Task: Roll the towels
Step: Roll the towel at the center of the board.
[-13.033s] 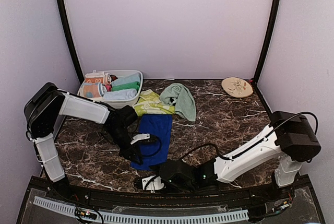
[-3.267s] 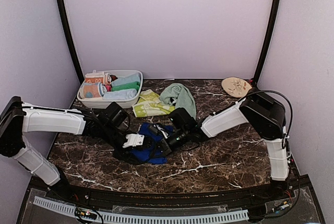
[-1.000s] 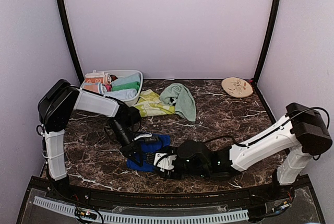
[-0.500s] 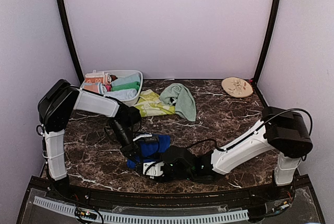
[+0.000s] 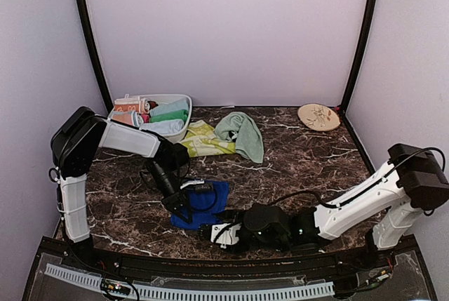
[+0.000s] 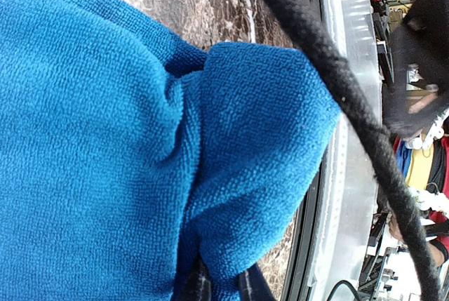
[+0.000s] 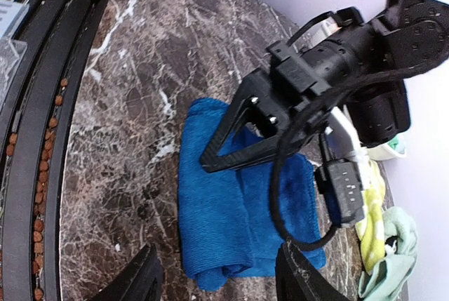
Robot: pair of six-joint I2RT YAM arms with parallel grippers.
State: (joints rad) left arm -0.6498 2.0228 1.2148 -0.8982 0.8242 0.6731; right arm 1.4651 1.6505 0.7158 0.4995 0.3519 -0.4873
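Right end effector (image 5: pixel 209 231), fingers apart, is backing off the half-rolled blue towel (image 5: pixel 210 196) while my left end effector (image 5: pixel 186 210) is clamping it.

The left arm (image 5: pixel 130 139) rises from its base to a high elbow, then slopes down and inward, its wrist bent toward the table. The left gripper (image 5: pixel 185 204) points down with its fingers (image 6: pixel 200 287) closed to a narrow gap, pinching a fold of the blue towel (image 6: pixel 105 139). The right arm (image 5: pixel 347 211) lies low and stretched far to the left along the near edge. The right gripper (image 7: pixel 221 280) hovers with its jaws spread wide, gripping nothing and facing the left gripper.
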